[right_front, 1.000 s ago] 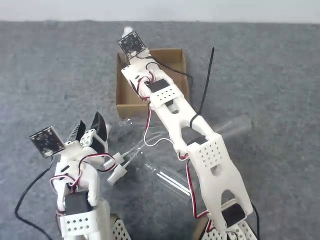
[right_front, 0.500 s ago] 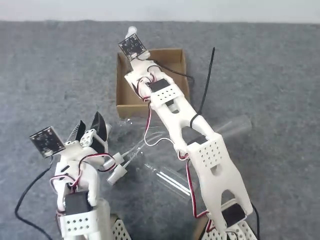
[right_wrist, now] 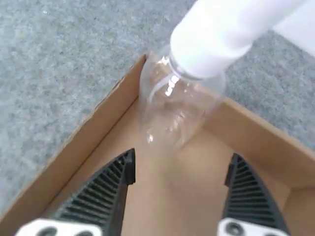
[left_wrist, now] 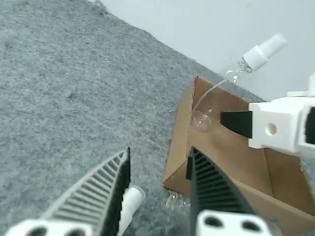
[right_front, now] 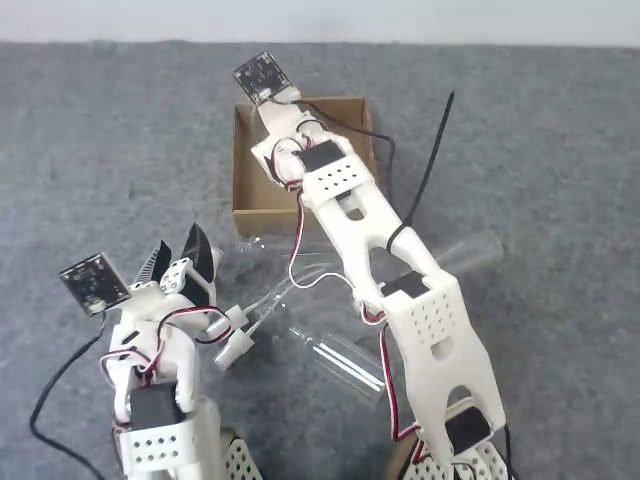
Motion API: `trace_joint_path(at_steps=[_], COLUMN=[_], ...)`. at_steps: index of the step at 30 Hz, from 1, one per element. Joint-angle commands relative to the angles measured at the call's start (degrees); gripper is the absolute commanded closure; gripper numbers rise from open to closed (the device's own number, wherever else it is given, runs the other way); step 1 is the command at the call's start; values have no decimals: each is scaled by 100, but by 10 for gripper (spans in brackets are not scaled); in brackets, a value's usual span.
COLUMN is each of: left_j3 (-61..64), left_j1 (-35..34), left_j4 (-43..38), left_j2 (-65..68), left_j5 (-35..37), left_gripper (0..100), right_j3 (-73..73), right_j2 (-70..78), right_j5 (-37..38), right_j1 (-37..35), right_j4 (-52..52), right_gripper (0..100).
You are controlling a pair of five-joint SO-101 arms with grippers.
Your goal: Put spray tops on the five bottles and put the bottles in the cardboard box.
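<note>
The right gripper (right_wrist: 181, 162) hangs over the cardboard box (right_wrist: 74, 162), jaws spread wide and holding nothing. A clear bottle (right_wrist: 172, 113) with a white spray top (right_wrist: 221, 34) leans in a corner of the box, not gripped. The left gripper (left_wrist: 158, 157) is parted and empty. Loose bottles (right_front: 340, 355) lie on the carpet (right_front: 100, 130) between the arms.

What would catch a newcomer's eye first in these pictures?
The long white right arm stretches over the brown cardboard box, its open pincer facing a clear plastic bottle with a white spray top leaning in the box's corner. Other clear bottles lie on the grey carpet between the arms.
</note>
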Motion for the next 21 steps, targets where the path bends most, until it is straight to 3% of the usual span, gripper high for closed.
trace_joint_path(at_steps=[1,21], left_j3=[-75,-75], left_j1=[9,9], left_j4=[35,26], left_j2=[-44,-44], left_j5=[-53,-53], left_gripper=[820,819], right_j3=[-378,-369], right_j2=[-901,-1780], right_j5=[-35,-501], right_j1=[119,365], right_j4=[813,3187], right_gripper=[789,791])
